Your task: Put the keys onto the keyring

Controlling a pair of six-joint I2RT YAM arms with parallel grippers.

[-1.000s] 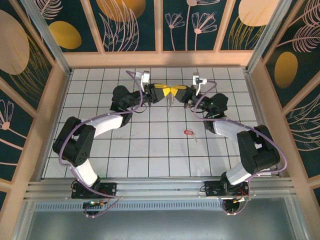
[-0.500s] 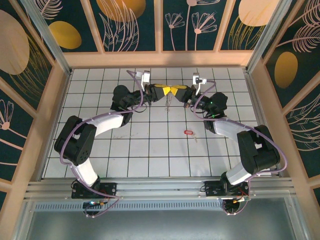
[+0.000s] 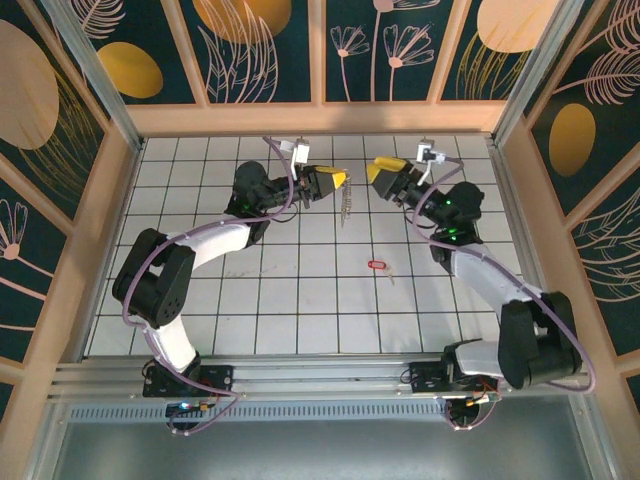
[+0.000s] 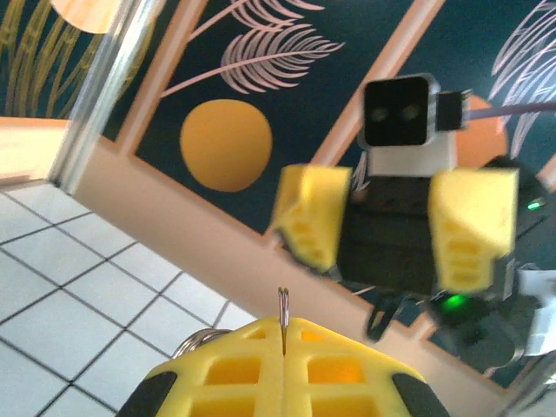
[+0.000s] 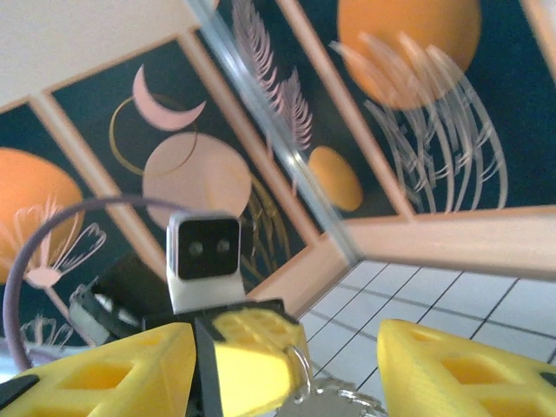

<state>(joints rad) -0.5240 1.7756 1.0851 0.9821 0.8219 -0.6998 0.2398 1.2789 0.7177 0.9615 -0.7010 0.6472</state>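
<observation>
My left gripper [image 3: 339,180] is raised over the back middle of the table, shut on the keyring [image 3: 346,206], whose bumpy metal strip dangles below the yellow fingers. In the left wrist view the ring's thin edge [image 4: 283,313] sticks up from the shut pads. My right gripper [image 3: 384,171] hangs open a short way to the right, apart from the ring. From the right wrist camera, the ring [image 5: 301,375] shows at the tip of the left arm's finger. The red-headed key [image 3: 377,265] lies flat on the white grid table [image 3: 300,300], nearer me and right of centre.
Wooden rails and dark floral panels wall the table [image 3: 320,118] on three sides. Both arms arch in from their bases at the near edge. Bare tiles surround the red key.
The right gripper, which met the left one at the ring, has opened and drawn back to the right. The left gripper has closed on the keyring. The red key has not moved.
</observation>
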